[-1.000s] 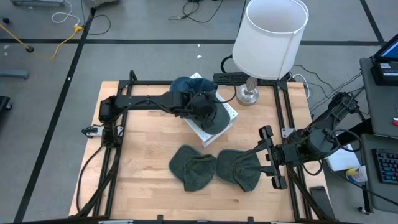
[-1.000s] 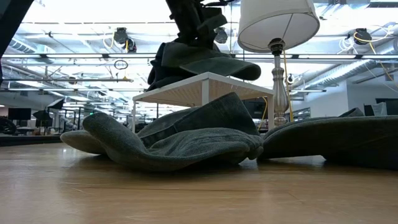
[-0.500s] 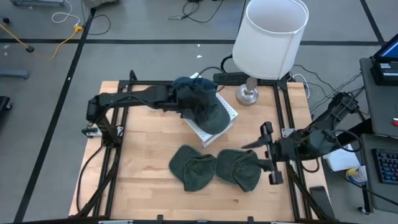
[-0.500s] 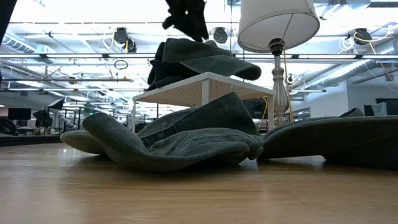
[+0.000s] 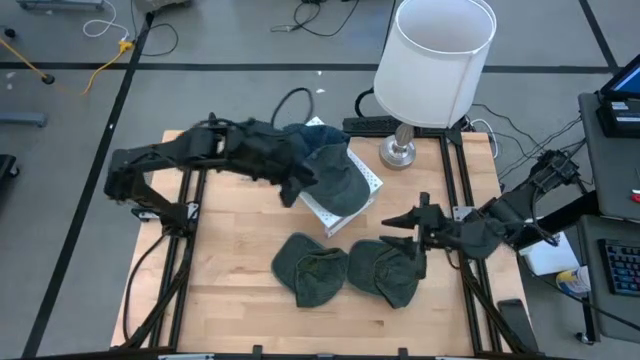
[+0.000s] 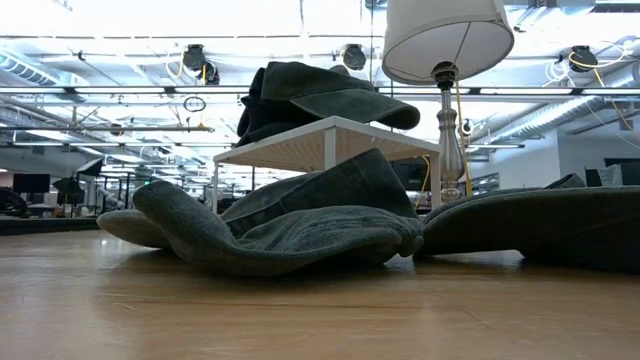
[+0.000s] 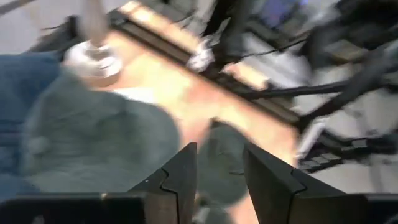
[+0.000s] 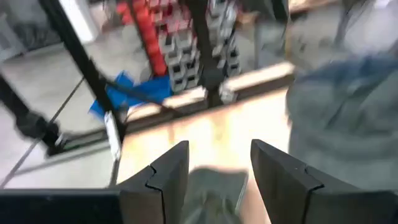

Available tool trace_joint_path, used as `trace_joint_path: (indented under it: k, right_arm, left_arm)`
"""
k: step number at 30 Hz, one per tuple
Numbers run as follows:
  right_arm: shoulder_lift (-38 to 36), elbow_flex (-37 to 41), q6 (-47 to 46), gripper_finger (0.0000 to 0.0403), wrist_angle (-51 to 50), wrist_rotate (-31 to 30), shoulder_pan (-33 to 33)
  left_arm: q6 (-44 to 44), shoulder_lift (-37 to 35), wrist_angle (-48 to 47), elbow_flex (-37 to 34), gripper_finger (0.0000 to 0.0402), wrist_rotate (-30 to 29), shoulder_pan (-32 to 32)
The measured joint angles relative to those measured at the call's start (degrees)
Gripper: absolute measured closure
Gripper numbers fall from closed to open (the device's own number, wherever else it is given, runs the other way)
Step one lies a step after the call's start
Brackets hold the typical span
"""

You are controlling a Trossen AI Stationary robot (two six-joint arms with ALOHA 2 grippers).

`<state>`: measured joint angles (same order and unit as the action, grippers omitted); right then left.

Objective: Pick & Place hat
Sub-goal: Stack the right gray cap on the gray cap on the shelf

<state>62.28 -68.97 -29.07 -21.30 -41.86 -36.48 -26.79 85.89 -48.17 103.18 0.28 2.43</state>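
Left tool (image 5: 291, 190) withdrawn from hat (image 5: 335, 175), empty

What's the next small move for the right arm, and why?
Probably lower the right gripper onto the right hat and close. Its fingers are open well above that hat, nothing held; two hats already sit on the stand, and the left gripper hangs empty.

Grey-green hat (image 5: 338, 182) atop white stand (image 5: 366, 181)
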Motion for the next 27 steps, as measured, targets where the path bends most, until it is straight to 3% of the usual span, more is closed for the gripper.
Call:
trace_joint_path:
  k: [6,10,16,22,27]
  right_arm:
    - [0.0,0.0,-8.7,0.0187,-10.3,13.7,6.5]
    - [0.0,0.0,-11.0,0.0154,-15.8,21.4,11.4]
    - [1.3,0.0,-13.9,0.0157,-23.6,34.2,19.3]
    - [4.3,0.0,-12.3,0.0169,-30.1,41.9,25.5]
    - [7.3,0.0,-10.0,0.0165,-34.8,42.6,28.9]
  left_arm:
    - [-1.5,-4.2,1.9,0.0,0.0220,5.2,-3.8]
    - [-0.8,-5.8,-2.4,0.0,0.0177,11.3,-6.1]
    - [-2.4,-6.6,-7.9,0.0,0.0148,14.0,-10.4]
    - [-5.5,-6.5,-9.9,0.0,0.0144,14.8,-14.7]
    - [-7.0,-6.5,-10.6,0.0,0.0144,14.9,-17.2]
